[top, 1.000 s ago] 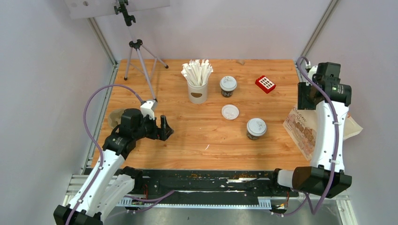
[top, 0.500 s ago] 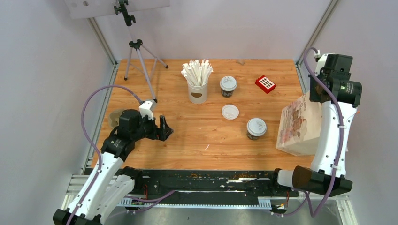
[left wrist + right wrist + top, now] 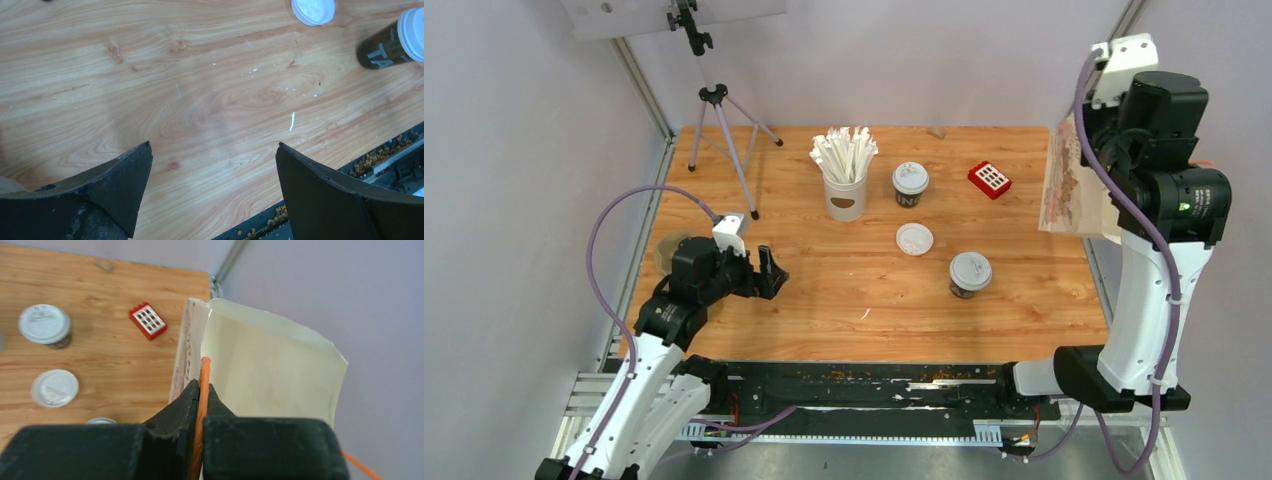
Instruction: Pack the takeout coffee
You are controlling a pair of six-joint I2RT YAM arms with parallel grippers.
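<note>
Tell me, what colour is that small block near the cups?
The block is red with a white grid on top, clearest in the right wrist view.

Smooth wood-grain table (image 3: 844,300), low sheen, flecked with white. Dark brown matt paper on far cup (image 3: 910,186) and near cup (image 3: 970,274), each capped in smooth white plastic. Same white plastic for loose lid (image 3: 914,239). Cream matt paper bag (image 3: 270,370), printed outside, with thin orange handle (image 3: 203,385). Glossy red plastic brick (image 3: 989,179). White paper-wrapped sticks (image 3: 844,152) in matt white cup (image 3: 846,200). Grey metal tripod (image 3: 724,130). Matt black, grainy fingers (image 3: 115,190) on left gripper (image 3: 214,146).
</note>
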